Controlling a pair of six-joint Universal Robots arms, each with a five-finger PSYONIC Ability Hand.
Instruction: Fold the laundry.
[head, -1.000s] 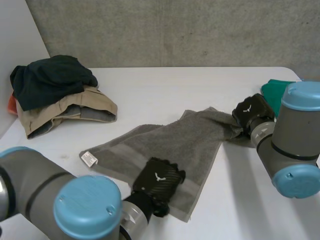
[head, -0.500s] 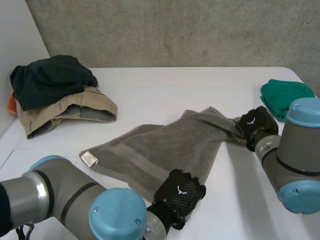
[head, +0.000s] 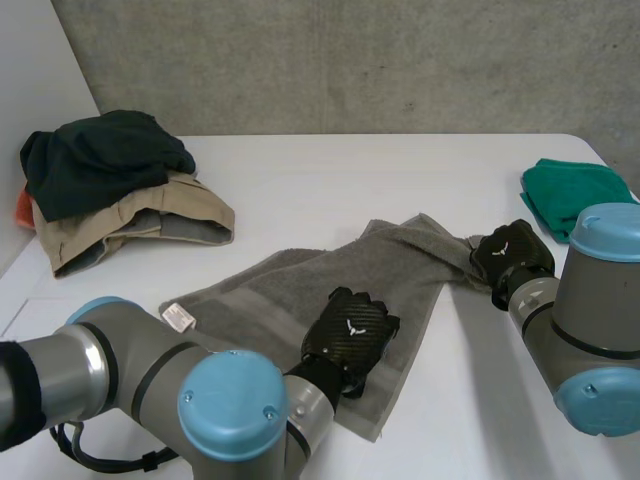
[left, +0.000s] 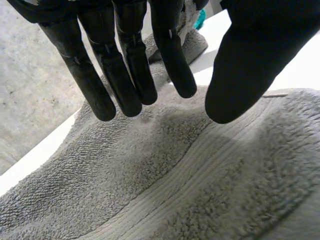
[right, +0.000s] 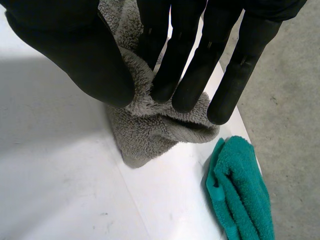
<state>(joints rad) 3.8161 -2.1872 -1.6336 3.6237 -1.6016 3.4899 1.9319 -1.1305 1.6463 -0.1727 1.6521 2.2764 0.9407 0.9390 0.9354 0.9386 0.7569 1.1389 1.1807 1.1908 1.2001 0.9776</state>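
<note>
change: left robot hand (head: 350, 328) moved over middle of towel (head: 290, 285), fingers straight, holding nothing | right robot hand (head: 512, 252) kept pinching its right-of-frame end | towel mid-frame on counter (head: 330, 180) (fold not begun)

A white table (head: 330, 170) stands before a rough grey concrete wall (head: 350, 60), a white panel (head: 30, 70) at the left.

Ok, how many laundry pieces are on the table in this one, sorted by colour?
Grey terry towel, spread out: 1
Green folded cloth: 1
Dark crumpled garment on top of the pile: 1
Tan garment beneath it: 1
Orange cloth, a sliver showing at the pile's edge: 1
Total: 5
</note>
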